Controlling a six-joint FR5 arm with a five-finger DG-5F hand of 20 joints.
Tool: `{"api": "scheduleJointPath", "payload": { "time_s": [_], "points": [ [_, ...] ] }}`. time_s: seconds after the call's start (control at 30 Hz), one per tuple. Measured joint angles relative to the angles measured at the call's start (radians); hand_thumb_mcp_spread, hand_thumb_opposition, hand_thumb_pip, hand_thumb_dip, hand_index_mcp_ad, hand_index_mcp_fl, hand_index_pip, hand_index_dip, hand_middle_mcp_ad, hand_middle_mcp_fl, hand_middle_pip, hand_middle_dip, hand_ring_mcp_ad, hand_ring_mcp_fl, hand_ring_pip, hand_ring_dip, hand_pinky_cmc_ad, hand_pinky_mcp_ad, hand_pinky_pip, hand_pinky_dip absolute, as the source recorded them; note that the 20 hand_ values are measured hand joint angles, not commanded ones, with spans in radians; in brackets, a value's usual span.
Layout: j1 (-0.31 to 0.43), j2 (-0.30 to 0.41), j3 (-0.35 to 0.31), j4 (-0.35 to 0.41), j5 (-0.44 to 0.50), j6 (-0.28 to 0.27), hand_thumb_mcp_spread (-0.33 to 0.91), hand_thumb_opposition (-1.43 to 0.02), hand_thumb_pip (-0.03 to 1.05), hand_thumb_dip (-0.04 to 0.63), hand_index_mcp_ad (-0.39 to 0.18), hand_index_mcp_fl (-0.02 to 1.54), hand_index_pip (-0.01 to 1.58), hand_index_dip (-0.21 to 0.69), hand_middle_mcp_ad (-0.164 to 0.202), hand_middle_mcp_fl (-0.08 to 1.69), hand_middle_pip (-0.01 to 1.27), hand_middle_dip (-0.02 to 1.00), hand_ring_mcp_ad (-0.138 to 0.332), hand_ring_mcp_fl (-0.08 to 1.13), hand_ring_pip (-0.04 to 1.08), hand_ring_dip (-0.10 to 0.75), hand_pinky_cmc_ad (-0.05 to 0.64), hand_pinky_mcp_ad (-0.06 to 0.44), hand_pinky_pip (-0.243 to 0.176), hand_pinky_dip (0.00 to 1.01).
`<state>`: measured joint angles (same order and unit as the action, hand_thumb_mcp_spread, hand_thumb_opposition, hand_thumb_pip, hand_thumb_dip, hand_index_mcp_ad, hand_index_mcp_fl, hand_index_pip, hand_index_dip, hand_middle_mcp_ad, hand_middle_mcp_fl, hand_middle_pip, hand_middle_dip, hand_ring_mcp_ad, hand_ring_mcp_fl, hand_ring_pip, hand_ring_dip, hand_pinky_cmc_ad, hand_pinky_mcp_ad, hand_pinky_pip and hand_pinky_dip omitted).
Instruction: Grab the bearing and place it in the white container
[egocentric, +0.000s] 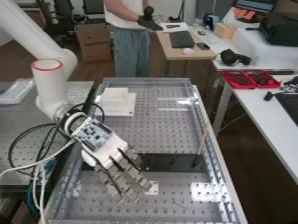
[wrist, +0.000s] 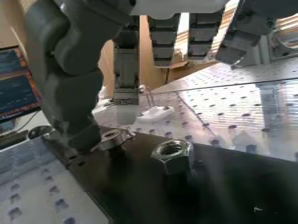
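Note:
In the high view the hand (egocentric: 112, 161) is over the near part of the perforated bench, its fingers extended downwards beside a dark plate (egocentric: 174, 163). The white container (egocentric: 128, 109) lies farther back on the left. The wrist view has the hand (wrist: 74, 87) open, with straight fingers and the thumb low over the dark plate (wrist: 229, 187). Close by the thumb's tip sits a metal ring, apparently the bearing (wrist: 114, 136); whether they touch I cannot tell. A hex nut (wrist: 174, 156) stands on the same plate, apart from the hand.
A thin stick (egocentric: 201, 145) leans near the bench's right edge. Clear raised walls (egocentric: 223, 165) border the perforated surface. Cables (egocentric: 41, 155) loop at the left beside the arm. Red trays (egocentric: 249, 79) rest on a white table at the right.

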<state>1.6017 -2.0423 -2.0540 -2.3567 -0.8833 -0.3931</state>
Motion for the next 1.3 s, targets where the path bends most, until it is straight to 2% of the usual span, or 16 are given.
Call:
{"api": "scheduleJointPath", "payload": {
  "time_s": [0.4, 0.93, 1.3],
  "points": [
    [0.004, -0.01, 0.001, 0.016, 0.009, -0.024, 0.52, -0.82, 0.44, 0.283, -0.065, 0.23, 1.25, 0.449, 0.082, 0.01, 0.14, 0.13, 0.161, 0.0, 0.08, -0.033, 0.33, 0.195, -0.124, 0.13],
    [0.001, -0.005, -0.009, 0.02, -0.015, -0.054, 0.52, -0.81, 0.44, 0.283, -0.063, 0.24, 1.25, 0.443, 0.08, 0.01, 0.14, 0.14, 0.161, 0.0, 0.08, -0.031, 0.328, 0.197, -0.124, 0.13],
    [0.001, -0.004, -0.012, 0.034, -0.026, -0.117, 0.52, -0.81, 0.44, 0.283, -0.063, 0.24, 1.25, 0.428, 0.08, 0.01, 0.14, 0.14, 0.161, 0.0, 0.08, -0.023, 0.328, 0.182, -0.12, 0.13]
  ]
}}
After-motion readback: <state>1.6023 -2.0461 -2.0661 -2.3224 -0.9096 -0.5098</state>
